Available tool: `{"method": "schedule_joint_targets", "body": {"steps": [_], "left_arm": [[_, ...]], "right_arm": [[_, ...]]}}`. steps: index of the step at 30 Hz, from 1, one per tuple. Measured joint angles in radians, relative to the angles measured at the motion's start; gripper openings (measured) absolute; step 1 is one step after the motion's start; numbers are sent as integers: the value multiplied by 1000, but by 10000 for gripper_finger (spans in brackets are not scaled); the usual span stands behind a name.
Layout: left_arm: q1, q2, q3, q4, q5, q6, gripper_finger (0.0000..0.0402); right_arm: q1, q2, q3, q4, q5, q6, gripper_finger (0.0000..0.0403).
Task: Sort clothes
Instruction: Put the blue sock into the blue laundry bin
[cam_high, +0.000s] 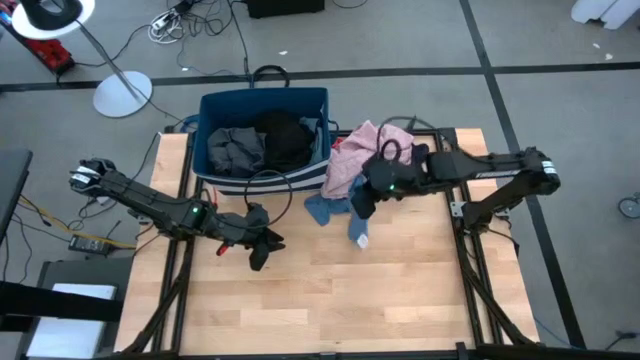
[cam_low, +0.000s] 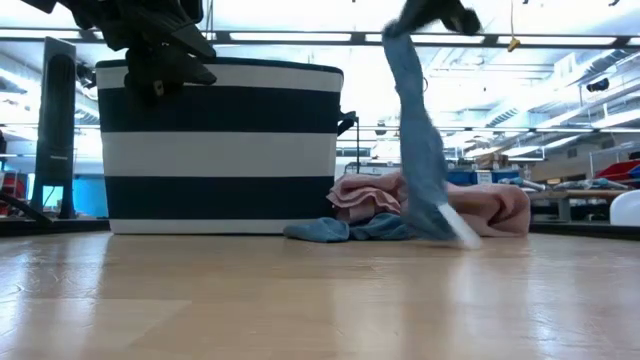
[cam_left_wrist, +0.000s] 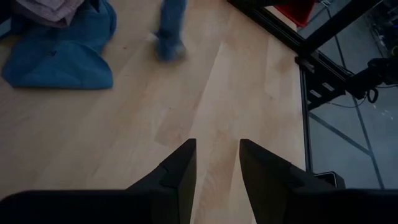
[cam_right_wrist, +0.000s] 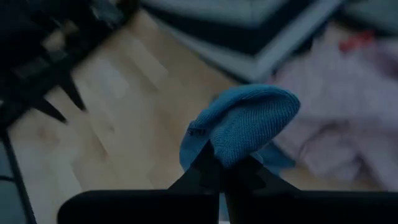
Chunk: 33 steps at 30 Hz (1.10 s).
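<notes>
High view: right claw (cam_high: 362, 203) clamped on a blue sock (cam_high: 360, 228), hanging lifted from the fingers, toe just at the counter (cam_high: 400, 290). Beside it, pink garment (cam_high: 352, 160) and bright blue garment (cam_high: 322, 208) heaped on the wood against the striped bin (cam_high: 262, 100); dark grey garment (cam_high: 236, 148) and black garment (cam_high: 285, 138) inside. Left claw (cam_high: 262, 243) parted, empty, above bare wood in front of the bin.

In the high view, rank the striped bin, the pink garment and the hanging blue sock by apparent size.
1. Striped bin
2. Pink garment
3. Blue sock, hanging nearer the camera yet still looking smallest
</notes>
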Motion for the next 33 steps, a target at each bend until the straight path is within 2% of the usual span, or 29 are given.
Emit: {"method": "schedule_joint_targets", "body": {"steps": [8,20,28,33], "left_arm": [[0,0,0,29,0,0,127],[0,0,0,46,0,0,127],[0,0,0,46,0,3,127],[0,0,0,43,0,24,127]], "right_arm": [[-60,64,299,-69,32,-199,0],[-168,277,765,38,21,-464,0],[-257,419,923,268,-80,-536,2],[-310,457,922,424,-109,-538,3]]}}
